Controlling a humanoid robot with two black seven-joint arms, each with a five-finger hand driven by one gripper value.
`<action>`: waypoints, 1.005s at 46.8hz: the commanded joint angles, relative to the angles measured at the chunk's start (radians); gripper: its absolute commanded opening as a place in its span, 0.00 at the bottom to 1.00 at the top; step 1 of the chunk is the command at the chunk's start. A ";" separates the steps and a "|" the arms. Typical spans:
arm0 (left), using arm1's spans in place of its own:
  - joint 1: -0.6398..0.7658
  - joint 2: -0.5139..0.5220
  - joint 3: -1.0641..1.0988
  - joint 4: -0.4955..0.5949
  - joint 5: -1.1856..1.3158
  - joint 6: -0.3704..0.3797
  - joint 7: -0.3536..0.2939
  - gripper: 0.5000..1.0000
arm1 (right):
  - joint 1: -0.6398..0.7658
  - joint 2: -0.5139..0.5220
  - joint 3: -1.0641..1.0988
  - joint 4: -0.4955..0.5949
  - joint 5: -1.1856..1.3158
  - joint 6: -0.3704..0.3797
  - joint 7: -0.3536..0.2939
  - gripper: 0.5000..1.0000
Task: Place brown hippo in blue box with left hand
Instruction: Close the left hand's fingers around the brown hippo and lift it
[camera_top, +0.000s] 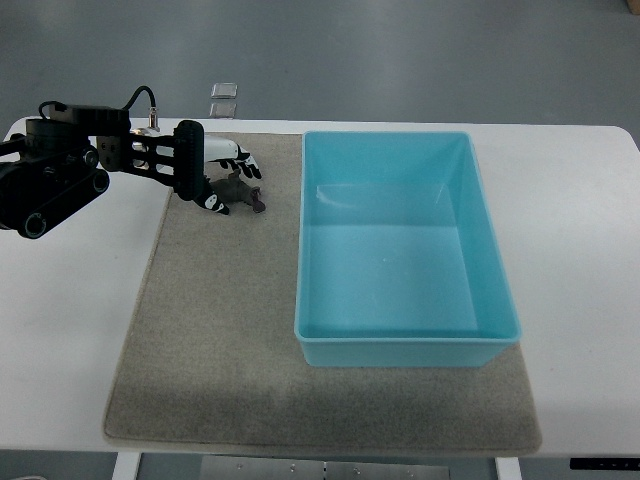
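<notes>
The brown hippo (245, 192) lies on the beige mat (220, 330), just left of the blue box (405, 345). My left hand (234, 186) reaches in from the left edge and sits right at the hippo. Its black-tipped fingers (240, 157) are above the toy and its thumb (214, 202) is below and to the left, spread, not closed on it. The hippo's left end is partly hidden by the hand. The blue box is open-topped with nothing inside. No right arm shows.
The mat covers the middle of a white table (70, 330), and the box takes up its right half. A small clear plastic piece (223, 101) stands at the table's far edge, above the hand. The black forearm (55, 175) spans the table's left side.
</notes>
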 joint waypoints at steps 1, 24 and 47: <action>-0.001 0.001 0.000 -0.002 0.000 0.003 0.004 0.35 | 0.000 0.000 0.000 0.000 0.000 0.000 0.000 0.87; -0.003 0.003 0.000 -0.005 0.000 -0.010 0.004 0.00 | 0.000 0.000 0.000 0.000 0.000 0.000 0.000 0.87; -0.040 0.003 -0.006 -0.008 -0.012 0.003 0.003 0.00 | 0.000 0.000 0.000 0.000 0.000 0.000 0.000 0.87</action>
